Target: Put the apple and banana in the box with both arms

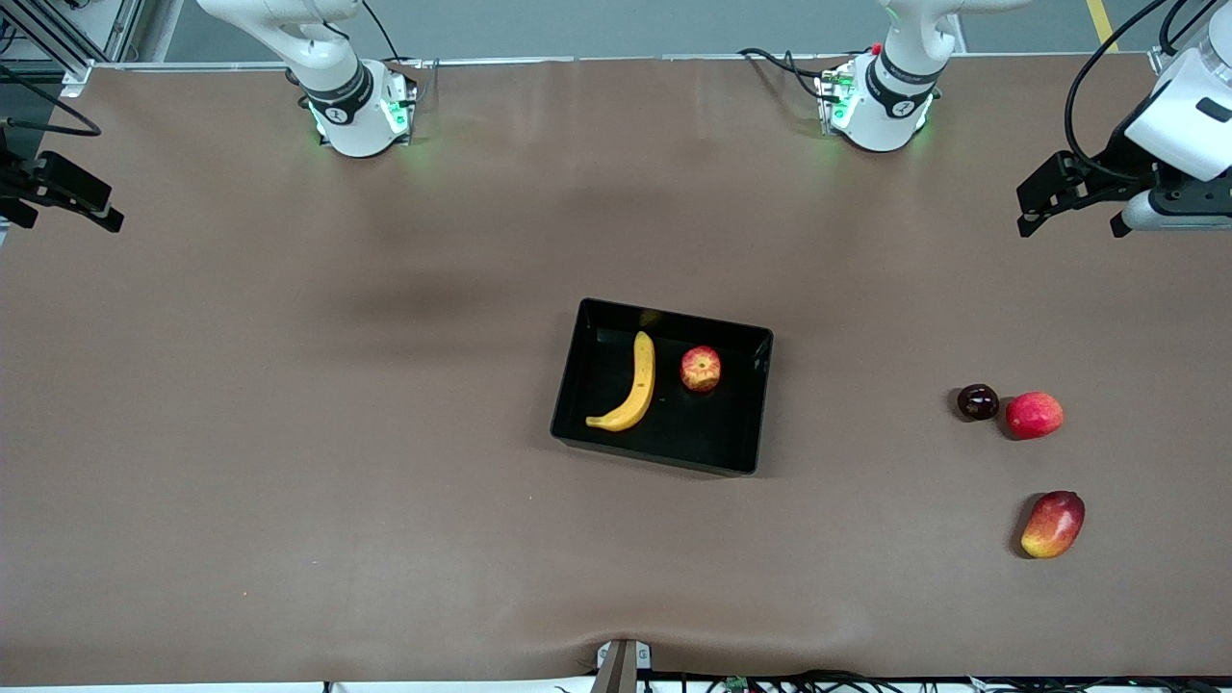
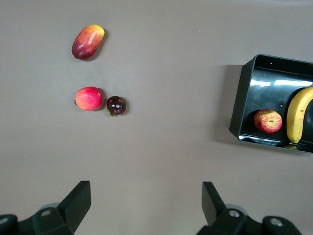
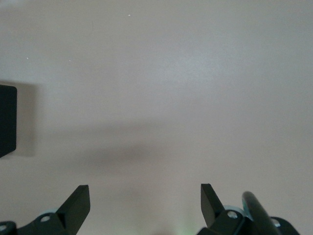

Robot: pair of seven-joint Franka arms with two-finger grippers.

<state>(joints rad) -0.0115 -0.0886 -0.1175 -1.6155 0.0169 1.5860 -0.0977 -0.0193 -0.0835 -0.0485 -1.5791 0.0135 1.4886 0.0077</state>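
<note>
- A brown table (image 1: 289, 433) filled the front view.
- At frame centre sat the black box (image 1: 577, 371), holding the banana (image 1: 635, 385) and, beside it, the apple (image 1: 701, 369).
- Left gripper (image 1: 1073, 207) hung at the upper right edge, fingers spread and empty.
- Right gripper (image 1: 58, 197) hung at the upper left edge, likewise spread.
- Lower right lay a mango (image 1: 1053, 524), a pink-red fruit (image 1: 1034, 415) and a dark fruit (image 1: 977, 401).

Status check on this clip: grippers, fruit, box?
Left gripper open, empty, at its table end. Right gripper open, empty, at its end. Banana and apple lie in the box. Nothing in the way.
</note>
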